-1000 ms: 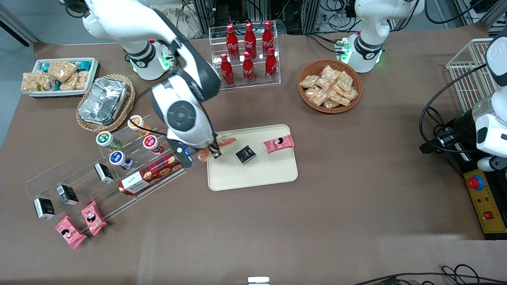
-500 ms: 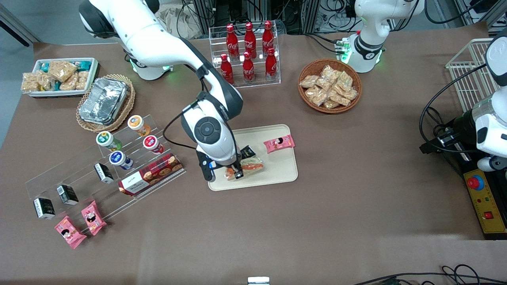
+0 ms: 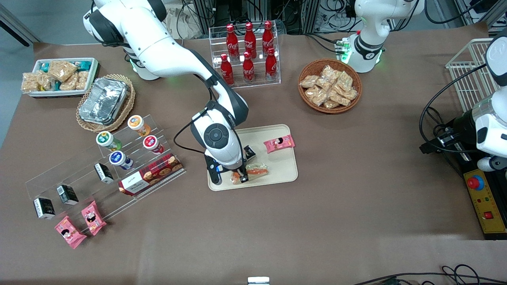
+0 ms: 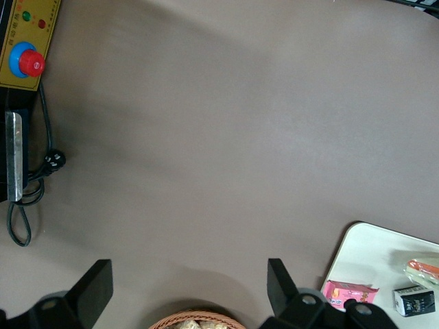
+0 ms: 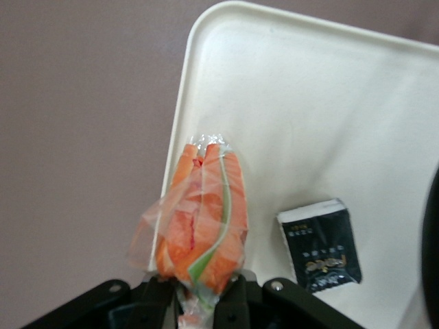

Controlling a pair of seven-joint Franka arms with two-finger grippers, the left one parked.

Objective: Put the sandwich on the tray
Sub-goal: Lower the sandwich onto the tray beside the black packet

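Two pink snack packets (image 3: 77,225) lie nearest the front camera, toward the working arm's end, on the lowest step of a clear stepped rack (image 3: 103,170) that carries small black boxes, round-lidded cups and a red biscuit box (image 3: 150,174). Farther in, near the middle of the worktop, sits the tray (image 3: 277,174), cream-beige with rounded corners. Over the tray's edge nearest the front camera the gripper (image 3: 240,178) hangs with its jaws closed narrowly on the sandwich (image 3: 255,171), pinching one end of its clear wrap; in the wrist view the sandwich (image 5: 202,226) shows orange and green layers and reaches out from the jaws over the tray's rim (image 5: 180,137). Whether the sandwich touches the tray surface cannot be told. Just beside it on the tray, farther from the front camera, is a small black box (image 3: 249,151), partly hidden by the arm, and one pink packet (image 3: 279,143) lies on the tray toward the parked arm's end. Farther still stand a wicker basket of foil containers (image 3: 103,101), a round basket of beige snack bags (image 3: 329,86), a clear rack of red cola bottles (image 3: 247,53) and a small white tray of snacks (image 3: 59,75).
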